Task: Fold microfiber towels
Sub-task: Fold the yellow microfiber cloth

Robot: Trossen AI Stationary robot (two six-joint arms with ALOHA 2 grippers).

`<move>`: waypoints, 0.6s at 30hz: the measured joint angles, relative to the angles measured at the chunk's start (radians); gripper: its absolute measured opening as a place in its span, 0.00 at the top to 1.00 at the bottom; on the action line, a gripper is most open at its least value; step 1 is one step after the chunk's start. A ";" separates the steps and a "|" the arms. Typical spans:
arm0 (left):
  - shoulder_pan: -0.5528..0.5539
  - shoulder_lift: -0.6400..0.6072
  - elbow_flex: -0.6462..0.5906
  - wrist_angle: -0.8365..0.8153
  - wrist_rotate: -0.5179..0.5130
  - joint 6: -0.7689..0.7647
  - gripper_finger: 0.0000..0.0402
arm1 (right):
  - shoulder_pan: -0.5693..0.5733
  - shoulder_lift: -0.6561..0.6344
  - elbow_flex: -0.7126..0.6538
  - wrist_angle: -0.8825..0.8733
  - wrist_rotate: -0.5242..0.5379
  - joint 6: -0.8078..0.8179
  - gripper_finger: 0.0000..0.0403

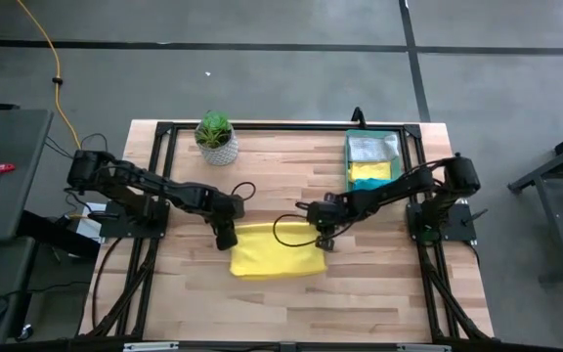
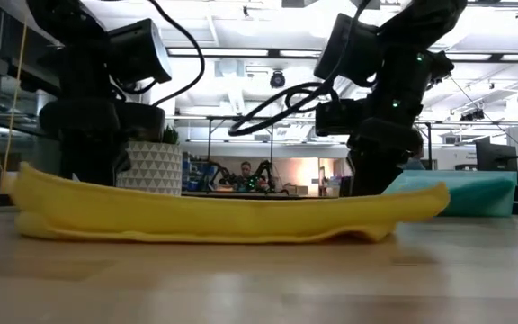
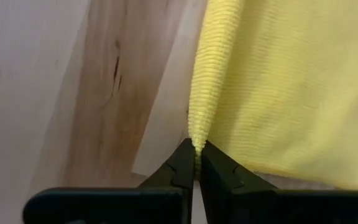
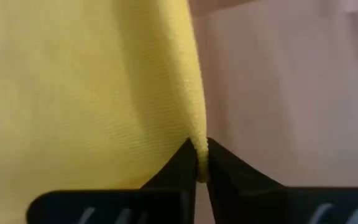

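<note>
A yellow microfiber towel [image 1: 274,251] lies folded in the middle of the table, its lower layer flat on the wood; it also shows in the low view [image 2: 223,216]. My left gripper [image 1: 226,238] is shut on its far left corner. My right gripper [image 1: 323,238] is shut on its far right corner. More towels, grey-white [image 1: 371,149] and yellow [image 1: 369,172], lie in the green tray [image 1: 399,147] at the far right. My left gripper pinches the towel's far left corner [image 3: 197,138] between its two fingertips, at the edge. The corner is raised a little above the table [image 2: 27,180]; the rest lies on the layer below. My right gripper pinches the towel's far right corner [image 4: 199,142] between its two fingertips, at the edge. The corner is lifted a little [image 2: 432,196], and the towel sags between the two grippers.
A small plant in a white pot [image 1: 216,137] stands at the far edge, left of the middle. The translucent green tray stands at the far right corner. Bare wood [image 1: 291,303] lies in front of the towel toward the near edge.
</note>
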 joint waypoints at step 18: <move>0.016 -0.072 0.105 -0.101 -0.274 0.232 1.00 | -0.047 -0.225 -0.002 -0.134 0.014 -0.017 1.00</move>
